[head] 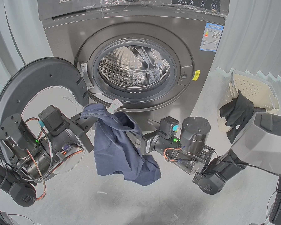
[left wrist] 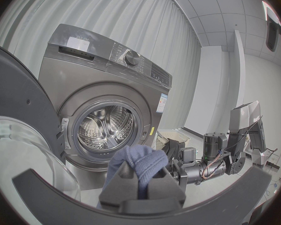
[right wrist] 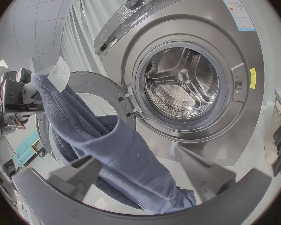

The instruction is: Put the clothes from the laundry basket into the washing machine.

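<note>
Hanging at the centre of the head view, the garment [head: 121, 147] is a navy-blue knit, bunched and folded, with a white tag [head: 115, 105] sticking up from its top edge. Its upper corner is pinched in the left gripper [head: 85, 121], whose fingers [left wrist: 124, 182] press together on a wad of the fabric. The rest sags down and to the right, clear of the floor [head: 84, 200], and drapes across the right gripper [right wrist: 140, 172], whose jaws are spread wide with the fabric lying between them, against one of them. Just above the garment stands the washer [head: 190, 47], its door [head: 37, 78] swung open at the left of the frame. At the right edge the basket [head: 256, 89] holds a dark cloth [head: 237, 111] that hangs over its rim.
</note>
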`<state>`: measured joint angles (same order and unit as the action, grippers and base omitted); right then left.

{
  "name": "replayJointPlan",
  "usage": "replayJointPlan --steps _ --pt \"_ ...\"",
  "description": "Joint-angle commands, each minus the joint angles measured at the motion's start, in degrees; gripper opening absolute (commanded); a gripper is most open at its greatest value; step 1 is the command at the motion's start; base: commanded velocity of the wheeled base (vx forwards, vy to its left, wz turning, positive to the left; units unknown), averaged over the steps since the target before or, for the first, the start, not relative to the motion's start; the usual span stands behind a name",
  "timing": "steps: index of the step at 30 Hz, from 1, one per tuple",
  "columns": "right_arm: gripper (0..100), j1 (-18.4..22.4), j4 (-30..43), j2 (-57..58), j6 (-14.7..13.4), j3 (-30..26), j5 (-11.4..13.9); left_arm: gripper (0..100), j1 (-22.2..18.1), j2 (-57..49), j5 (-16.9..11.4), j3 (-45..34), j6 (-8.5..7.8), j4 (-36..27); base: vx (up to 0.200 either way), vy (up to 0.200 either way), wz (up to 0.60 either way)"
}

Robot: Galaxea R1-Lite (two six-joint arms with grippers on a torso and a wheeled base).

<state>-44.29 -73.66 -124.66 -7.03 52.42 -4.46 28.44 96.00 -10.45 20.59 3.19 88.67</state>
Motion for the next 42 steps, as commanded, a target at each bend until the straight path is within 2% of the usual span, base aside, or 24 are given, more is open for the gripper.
replayJointPlan --steps 1,14,15,24,27,31,39,42 --pt "100 0.08 0.09 -0.67 0.0 1.19 -0.02 0 0.04 0.06 -0.01 -0.02 -0.03 0.01 0.0 0.0 0.0" --pt "100 -0.18 0.0 -1.9 -0.17 2.95 -0.11 0 0.04 -0.02 -0.01 -0.11 0.06 0.01 0.0 0.0 0.0" --pt "0 -0.27 0.0 -1.81 -0.26 3.04 -0.02 0 0.04 -0.02 -0.01 -0.11 0.06 0.01 0.0 0.0 0.0" --pt "0 -0.8 -0.88 0.82 -0.79 2.78 -0.2 0 0.12 0.24 -0.1 -0.55 0.06 0.01 0.0 0.0 0.0" --pt "0 -0.36 -1.14 3.81 -1.05 1.37 -0.28 0 0.12 0.59 -0.1 -0.73 0.06 0.01 0.0 0.0 0.0" --pt "0 0.17 -0.88 9.7 -0.7 -3.73 -0.02 0 0.21 0.77 -0.1 -0.81 0.06 0.01 0.0 0.0 0.0" --pt "0 5.09 -1.05 18.93 -0.7 -6.8 1.39 0 0.12 0.42 -0.1 -0.9 -0.03 0.01 0.0 0.0 0.0" --pt "0 5.26 -1.14 21.83 -0.88 -7.42 1.39 0 0.48 -0.02 -0.19 -1.08 -0.03 0.01 0.0 0.0 0.0"
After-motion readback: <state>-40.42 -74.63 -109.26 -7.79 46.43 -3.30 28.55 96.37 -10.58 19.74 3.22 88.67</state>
